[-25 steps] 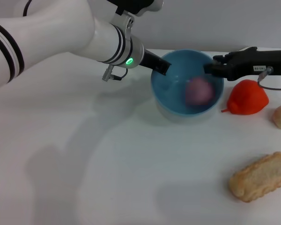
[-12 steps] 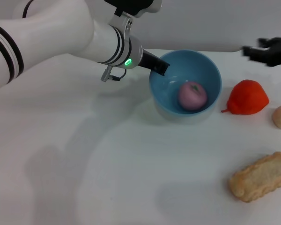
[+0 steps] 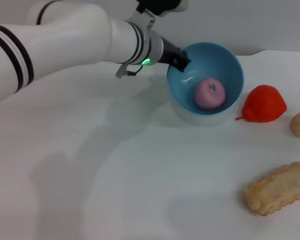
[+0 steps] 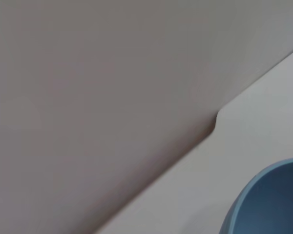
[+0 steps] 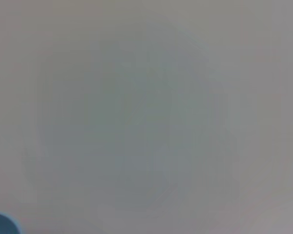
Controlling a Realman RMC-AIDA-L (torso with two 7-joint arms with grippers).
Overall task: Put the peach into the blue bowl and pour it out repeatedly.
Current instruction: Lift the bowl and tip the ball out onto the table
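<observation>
Left gripper jaws apparently pinch the smooth blue bowl rim; round peach inside.

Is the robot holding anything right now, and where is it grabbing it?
The left gripper holds the blue bowl by its rim, tilted, with the peach inside.

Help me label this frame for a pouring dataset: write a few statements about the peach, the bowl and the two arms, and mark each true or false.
1. The peach lies inside the blue bowl. True.
2. The left gripper is at the bowl's rim, and the bowl is tilted. True.
3. The right gripper is reaching into the bowl. False: it is not in the head view at all.
4. The red-orange fruit sits inside the bowl with the peach. False: it lies on the table beside the bowl.
5. The biscuit-like block lies on the table, apart from the bowl. True.
</observation>
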